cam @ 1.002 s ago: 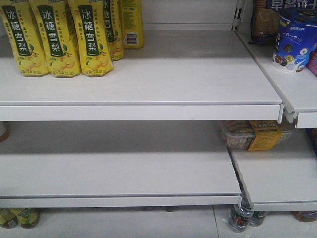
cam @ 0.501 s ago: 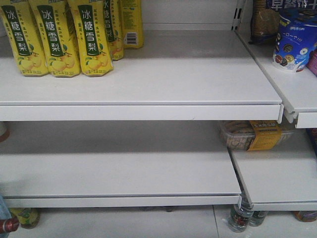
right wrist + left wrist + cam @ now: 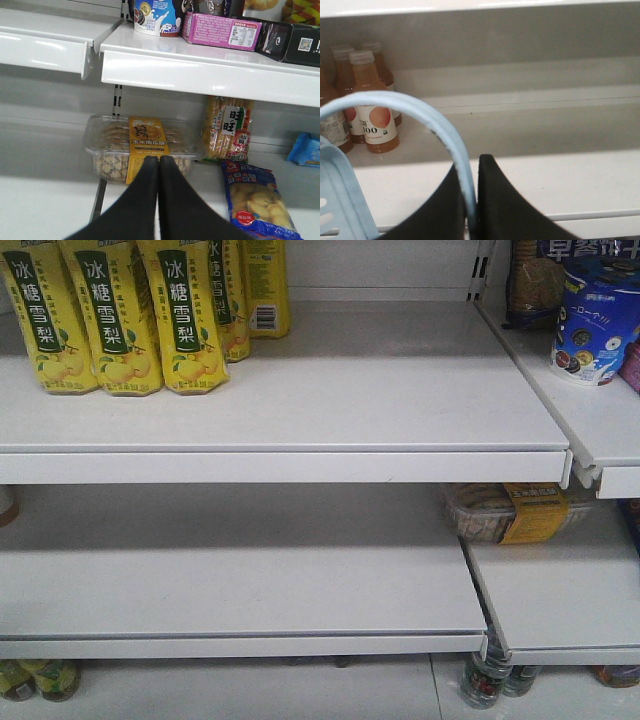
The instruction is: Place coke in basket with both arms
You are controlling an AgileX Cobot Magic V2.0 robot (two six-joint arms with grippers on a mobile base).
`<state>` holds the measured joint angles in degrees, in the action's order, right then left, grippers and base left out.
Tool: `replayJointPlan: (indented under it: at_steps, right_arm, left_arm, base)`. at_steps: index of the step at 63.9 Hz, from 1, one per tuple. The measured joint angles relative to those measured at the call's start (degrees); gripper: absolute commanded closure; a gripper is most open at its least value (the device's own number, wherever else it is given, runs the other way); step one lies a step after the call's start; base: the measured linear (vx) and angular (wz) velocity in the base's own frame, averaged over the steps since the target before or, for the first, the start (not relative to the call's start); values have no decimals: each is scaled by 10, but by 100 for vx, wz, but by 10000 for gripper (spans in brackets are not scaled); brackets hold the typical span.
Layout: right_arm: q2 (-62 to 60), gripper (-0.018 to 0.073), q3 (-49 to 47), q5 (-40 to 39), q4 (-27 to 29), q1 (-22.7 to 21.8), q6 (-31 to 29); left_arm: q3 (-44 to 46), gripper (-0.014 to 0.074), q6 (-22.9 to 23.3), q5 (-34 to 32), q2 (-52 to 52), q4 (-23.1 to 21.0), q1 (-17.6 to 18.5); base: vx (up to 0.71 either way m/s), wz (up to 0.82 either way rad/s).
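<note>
My left gripper (image 3: 471, 163) is shut on the curved light-blue handle (image 3: 420, 112) of the basket. Part of the basket's slotted blue wall (image 3: 340, 195) shows at the lower left of the left wrist view. My right gripper (image 3: 159, 159) is shut and empty, and points at a clear snack box (image 3: 140, 145) on the lower shelf. No coke shows in any view. Neither gripper nor the basket shows in the front view.
White shelves (image 3: 300, 400) fill the front view, with yellow pear-drink bottles (image 3: 110, 310) at the upper left and a blue cup (image 3: 595, 315) at the upper right. Orange drink bottles (image 3: 372, 105) stand on a shelf beyond the basket. A blue snack bag (image 3: 255, 200) lies right of my right gripper.
Half a second ago a red-capped bottle and a bit of blue showed at the front view's lower left corner. They have dropped out of view. The shelves are unchanged.
</note>
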<state>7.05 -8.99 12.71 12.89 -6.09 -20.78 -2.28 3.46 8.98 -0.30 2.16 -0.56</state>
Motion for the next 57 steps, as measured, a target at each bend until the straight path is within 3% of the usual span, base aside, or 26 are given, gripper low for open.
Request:
replayJointPlan:
  at_steps: [57]
  right_arm:
    - [0,568,0,0,0,0,0]
  left_arm:
    - [0,603,0,-33,0,-1,0]
  base:
    - [0,0]
